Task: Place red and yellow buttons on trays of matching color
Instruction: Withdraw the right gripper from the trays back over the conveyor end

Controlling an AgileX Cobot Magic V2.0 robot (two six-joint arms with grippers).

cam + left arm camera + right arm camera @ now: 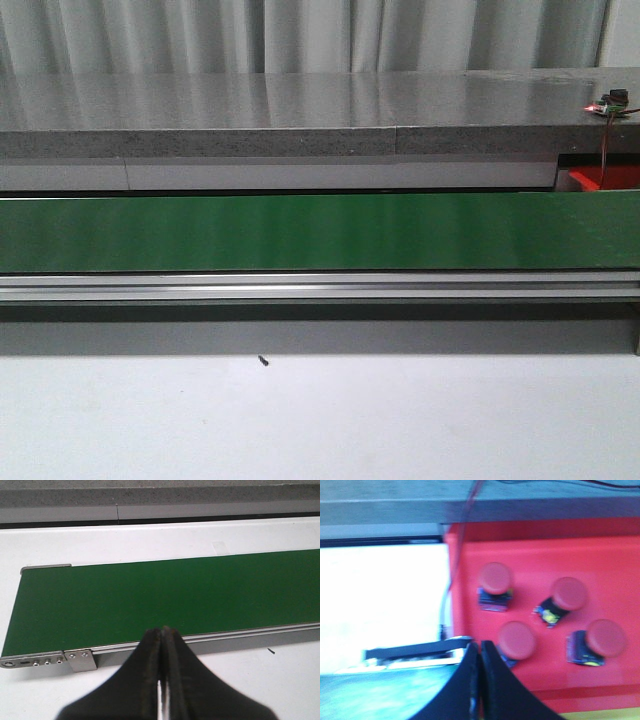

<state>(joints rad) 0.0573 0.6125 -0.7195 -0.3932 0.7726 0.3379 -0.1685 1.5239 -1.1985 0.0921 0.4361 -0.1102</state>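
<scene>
In the right wrist view a red tray (600,550) holds several red buttons, such as one (496,578) and another (517,640). My right gripper (480,644) is shut and empty, over the tray's edge beside the green belt's end (385,695). In the left wrist view my left gripper (161,630) is shut and empty, over the near rail of the green conveyor belt (165,600), which carries nothing. The front view shows the bare belt (300,232) and a corner of the red tray (603,180). No yellow button or yellow tray is plainly in view; neither gripper shows in the front view.
A grey ledge (300,120) runs behind the belt, with a small wired board (612,102) at the far right. White tabletop (320,420) lies in front of the belt's aluminium rail (320,288). A metal bracket (80,660) marks the belt's end.
</scene>
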